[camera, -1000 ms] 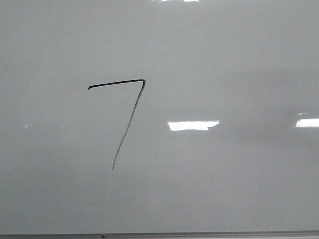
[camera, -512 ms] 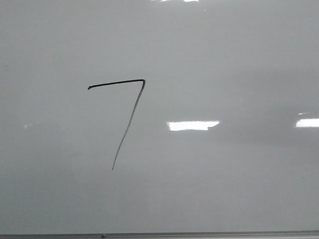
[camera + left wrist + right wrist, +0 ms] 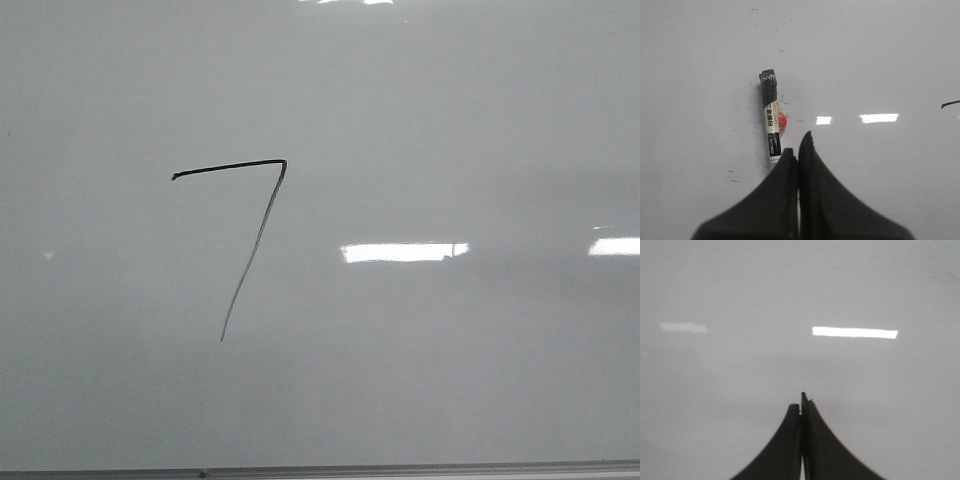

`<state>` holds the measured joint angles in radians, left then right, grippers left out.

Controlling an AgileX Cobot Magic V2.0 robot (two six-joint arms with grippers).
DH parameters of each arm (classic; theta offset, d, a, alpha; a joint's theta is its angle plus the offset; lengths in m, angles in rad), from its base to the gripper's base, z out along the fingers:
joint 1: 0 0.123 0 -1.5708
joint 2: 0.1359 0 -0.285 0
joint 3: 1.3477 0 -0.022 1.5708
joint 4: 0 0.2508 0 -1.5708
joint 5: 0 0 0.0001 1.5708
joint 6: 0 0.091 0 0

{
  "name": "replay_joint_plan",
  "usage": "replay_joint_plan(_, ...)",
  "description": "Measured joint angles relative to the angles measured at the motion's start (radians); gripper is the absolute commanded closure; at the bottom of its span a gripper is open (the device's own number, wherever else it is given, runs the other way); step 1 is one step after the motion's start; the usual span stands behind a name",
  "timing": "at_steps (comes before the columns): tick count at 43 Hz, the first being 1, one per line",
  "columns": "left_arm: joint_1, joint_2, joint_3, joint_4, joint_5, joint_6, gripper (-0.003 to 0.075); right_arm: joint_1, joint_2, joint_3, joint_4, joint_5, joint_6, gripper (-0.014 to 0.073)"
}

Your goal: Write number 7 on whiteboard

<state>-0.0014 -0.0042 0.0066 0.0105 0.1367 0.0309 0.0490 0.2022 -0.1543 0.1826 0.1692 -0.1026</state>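
- Where the front view looks onto the whiteboard (image 3: 450, 380), the number 7 (image 3: 250, 240) sits left of centre: a dark, near-horizontal top stroke joined at its right end to a longer, fainter slant running down and to the left.
- Bright rectangular light reflections (image 3: 404, 252) lie to the right of the figure, apart from it.
- A thin grey frame edge (image 3: 400, 468) runs along the bottom of the board.
- On the left wrist view, the left gripper (image 3: 798, 145) is clenched with nothing between its fingers; a black-capped marker (image 3: 770, 116) lies on the board just beyond the fingertips.
- On the right wrist view, the right gripper (image 3: 801, 405) is likewise pressed closed and empty, over bare board.
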Motion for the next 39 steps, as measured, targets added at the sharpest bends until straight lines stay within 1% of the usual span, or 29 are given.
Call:
replay_joint_plan(1,0.0,0.0,0.0,0.0,0.0,0.0,0.0741,-0.01,-0.016,0.023,-0.039,-0.008,0.052,0.0652)
replay_joint_plan(4,0.0,0.0,0.0,0.0,0.0,0.0,0.0741,-0.03,-0.051,0.071,-0.103,-0.026,0.134,0.0652)
replay_joint_plan(9,0.0,0.0,0.0,0.0,0.0,0.0,0.0741,-0.05,-0.108,0.145,-0.147,-0.032,0.184,0.0652)
replay_joint_plan(13,0.0,0.0,0.0,0.0,-0.002,0.0,0.0741,-0.057,-0.148,0.179,-0.155,-0.026,0.195,0.0652)
replay_joint_plan(20,0.0,0.0,0.0,0.0,-0.002,0.0,0.0741,-0.058,-0.206,0.18,-0.155,-0.003,0.195,0.0652)
replay_joint_plan(39,0.0,0.0,0.0,0.0,-0.004,0.0,0.0741,-0.058,-0.214,0.18,-0.157,0.001,0.171,0.0652)
